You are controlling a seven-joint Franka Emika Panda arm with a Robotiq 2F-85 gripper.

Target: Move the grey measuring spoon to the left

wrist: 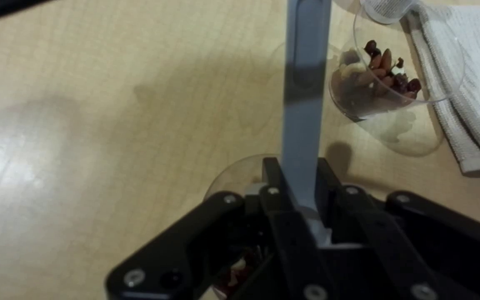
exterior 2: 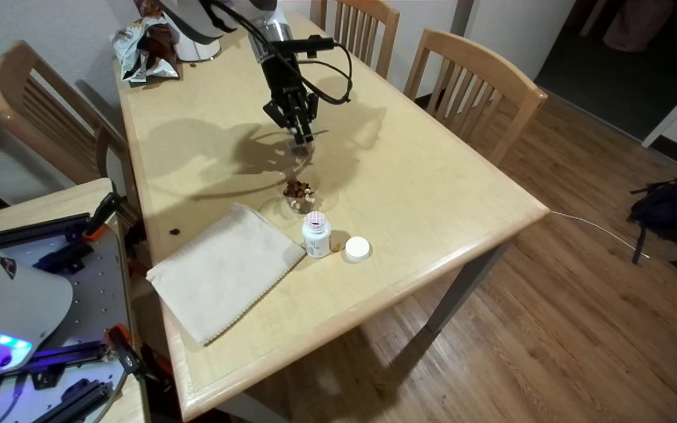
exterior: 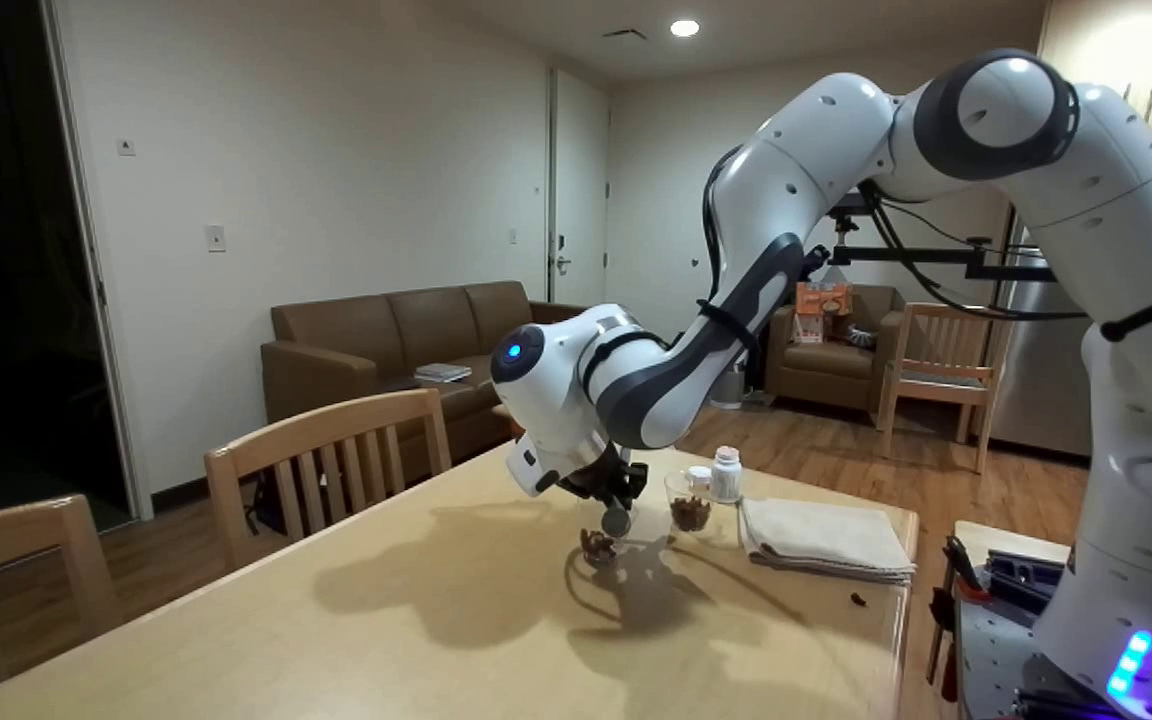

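a living room: brown sofa (exterior: 436,330) beyond the table (exterior: 336,660) with 2 wooden chairs (exterior: 331,422) along its long edge, armchair (exterior: 829,366) past a short edge.

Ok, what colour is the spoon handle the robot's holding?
Bluish grey. The spoon handle shows best in the wrist view.

Off-white walls (exterior: 376,150) above a brown wood-plank floor (exterior 2: 550,294), under a round white ceiling light (exterior: 685,28).
In an exterior view, a long brown leather-look sofa (exterior: 411,335) stands along a wall, near a tall white door (exterior: 584,180); a matching armchair (exterior: 824,368) sits farther back, beside a slatted light-wood chair (exterior: 941,388). A dark doorway (exterior: 6,280) opens nearer by. More slatted wooden chairs (exterior: 331,425) stand at the pale wooden table (exterior 2: 421,194).
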